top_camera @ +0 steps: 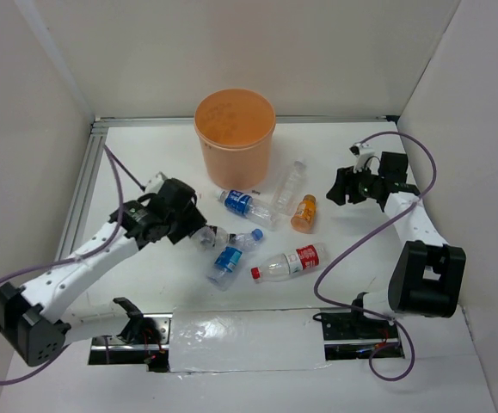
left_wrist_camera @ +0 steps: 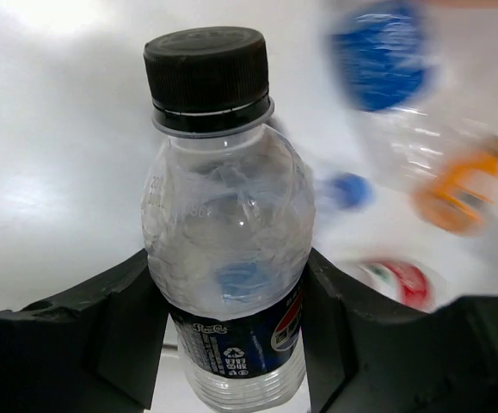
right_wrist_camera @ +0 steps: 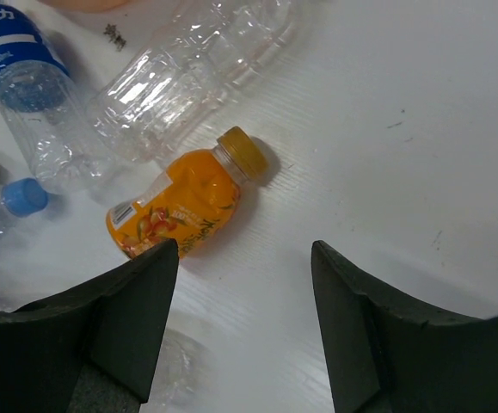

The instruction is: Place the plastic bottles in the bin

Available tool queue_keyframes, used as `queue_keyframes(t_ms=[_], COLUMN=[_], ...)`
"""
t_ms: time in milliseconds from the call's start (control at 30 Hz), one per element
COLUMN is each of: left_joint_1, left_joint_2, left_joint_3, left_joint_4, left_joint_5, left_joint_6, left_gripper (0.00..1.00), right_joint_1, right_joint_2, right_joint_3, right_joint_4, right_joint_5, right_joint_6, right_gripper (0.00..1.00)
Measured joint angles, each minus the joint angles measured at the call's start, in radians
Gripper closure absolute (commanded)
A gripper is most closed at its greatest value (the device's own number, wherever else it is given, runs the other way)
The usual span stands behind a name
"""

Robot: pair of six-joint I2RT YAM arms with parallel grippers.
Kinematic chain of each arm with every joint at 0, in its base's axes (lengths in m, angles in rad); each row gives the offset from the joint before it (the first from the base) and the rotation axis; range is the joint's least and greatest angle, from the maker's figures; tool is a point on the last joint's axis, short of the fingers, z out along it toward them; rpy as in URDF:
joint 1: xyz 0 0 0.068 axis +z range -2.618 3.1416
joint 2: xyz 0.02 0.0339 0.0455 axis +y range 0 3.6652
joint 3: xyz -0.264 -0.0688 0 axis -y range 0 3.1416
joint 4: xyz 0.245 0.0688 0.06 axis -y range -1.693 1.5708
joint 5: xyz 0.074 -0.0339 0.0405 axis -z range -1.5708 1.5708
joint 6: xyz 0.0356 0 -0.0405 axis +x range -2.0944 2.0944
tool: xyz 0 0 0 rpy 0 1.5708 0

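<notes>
Left arm (top_camera: 94,258) extended over the worktop (top_camera: 175,159), left pincer (left_wrist_camera: 230,284) clamped on black-capped bottle (left_wrist_camera: 223,206); right pincer (right_wrist_camera: 242,275) spread wide.

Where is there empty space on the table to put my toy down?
Bare table lies left of the bin, up to the metal rail, and in the back corner between the bin and the right arm. In front of the bin it's crowded: bottles lie packed together there.
</notes>
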Motion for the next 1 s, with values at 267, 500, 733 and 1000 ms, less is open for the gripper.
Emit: queue_keyframes(t_ms=[267, 500, 733, 1000], left_joint_1=[-0.055, -0.023, 0.061, 0.105], left_joint_2=[-0.055, 0.340, 0.712, 0.768], left_joint_3=[0.368, 0.703, 1.044, 1.024], left_joint_4=[0.195, 0.568, 0.617, 0.602], left_joint_5=[-0.099, -0.161, -0.199, -0.163], left_joint_6=[0.308, 0.614, 0.763, 0.819], left_gripper=[0.92, 0.81, 0.30, 0.00], right_joint_1=[0.034, 0.063, 0.097, 0.213], right_joint_2=[0.146, 0.193, 0.240, 0.458], right_joint_3=[0.085, 0.114, 0.172, 0.328], right_joint_4=[-0.014, -0.042, -0.023, 0.023], right_joint_5=[-0.087, -0.113, -0.114, -0.051], right_joint_6=[0.097, 0.137, 0.206, 0.375], right_gripper=[0.21, 0.20, 0.16, 0.13])
